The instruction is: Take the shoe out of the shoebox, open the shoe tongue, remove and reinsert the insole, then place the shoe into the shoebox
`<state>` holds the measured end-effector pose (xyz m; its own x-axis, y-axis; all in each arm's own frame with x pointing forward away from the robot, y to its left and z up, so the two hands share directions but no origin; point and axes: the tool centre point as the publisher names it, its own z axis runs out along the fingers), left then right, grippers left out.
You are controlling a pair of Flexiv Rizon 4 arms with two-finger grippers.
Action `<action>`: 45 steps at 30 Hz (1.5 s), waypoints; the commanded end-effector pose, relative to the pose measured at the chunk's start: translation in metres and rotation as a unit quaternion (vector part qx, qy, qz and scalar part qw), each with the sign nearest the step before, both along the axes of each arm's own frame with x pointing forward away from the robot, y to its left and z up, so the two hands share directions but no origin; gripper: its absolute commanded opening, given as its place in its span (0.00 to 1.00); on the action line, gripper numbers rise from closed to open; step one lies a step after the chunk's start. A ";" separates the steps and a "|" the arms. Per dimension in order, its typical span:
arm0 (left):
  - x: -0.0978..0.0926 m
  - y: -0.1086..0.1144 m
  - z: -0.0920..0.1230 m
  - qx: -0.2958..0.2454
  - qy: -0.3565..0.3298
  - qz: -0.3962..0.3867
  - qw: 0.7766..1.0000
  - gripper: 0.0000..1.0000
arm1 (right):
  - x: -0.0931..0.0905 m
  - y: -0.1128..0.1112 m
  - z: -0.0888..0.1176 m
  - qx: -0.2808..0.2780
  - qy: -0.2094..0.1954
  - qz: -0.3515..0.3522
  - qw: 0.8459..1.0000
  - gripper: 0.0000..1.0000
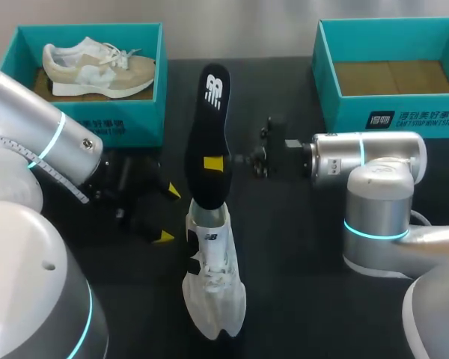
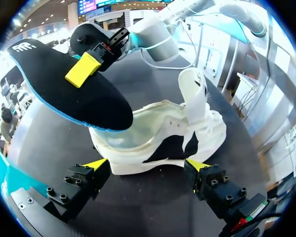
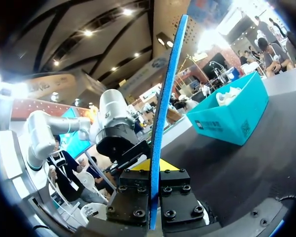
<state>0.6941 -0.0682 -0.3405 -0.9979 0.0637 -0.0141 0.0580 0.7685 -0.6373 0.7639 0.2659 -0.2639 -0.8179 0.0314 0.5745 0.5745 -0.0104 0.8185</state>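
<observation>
A white shoe [image 1: 213, 288] stands on the black table with its opening toward the far side, its tongue [image 2: 195, 94] pulled up. A black insole [image 1: 208, 134] with a blue edge is held tilted above the shoe's opening, its lower end not yet inside. My right gripper [image 1: 213, 162] comes in from the right and is shut on the insole's middle; in the right wrist view the insole [image 3: 165, 108] runs edge-on between the closed fingers [image 3: 155, 170]. My left gripper [image 1: 167, 215] is open at the shoe's left side, its yellow tips spanning the shoe [image 2: 158, 143] without touching it.
A teal shoebox [image 1: 90, 123] at the back left holds a beige shoe [image 1: 97, 67]. A second teal shoebox [image 1: 389, 112] at the back right holds nothing. My right arm's base [image 1: 382, 217] stands to the right of the shoe.
</observation>
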 end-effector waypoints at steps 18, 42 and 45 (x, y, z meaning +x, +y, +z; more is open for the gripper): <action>0.005 -0.008 -0.008 0.000 0.022 0.013 1.000 1.00 | 0.008 0.003 -0.005 0.030 -0.017 0.036 0.999 0.00; 0.005 -0.008 -0.008 0.000 0.022 0.013 1.000 1.00 | -0.004 0.010 -0.007 0.044 -0.071 0.078 0.993 0.00; 0.005 -0.008 -0.008 0.000 0.022 0.013 1.000 1.00 | -0.007 0.009 -0.007 0.052 -0.077 0.079 0.993 0.00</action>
<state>0.6991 -0.0765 -0.3480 -0.9989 0.0376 0.0296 0.0099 0.7688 -0.6394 0.7577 0.2750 -0.2680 -0.8864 -0.1557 0.4360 0.4433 -0.0137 0.8963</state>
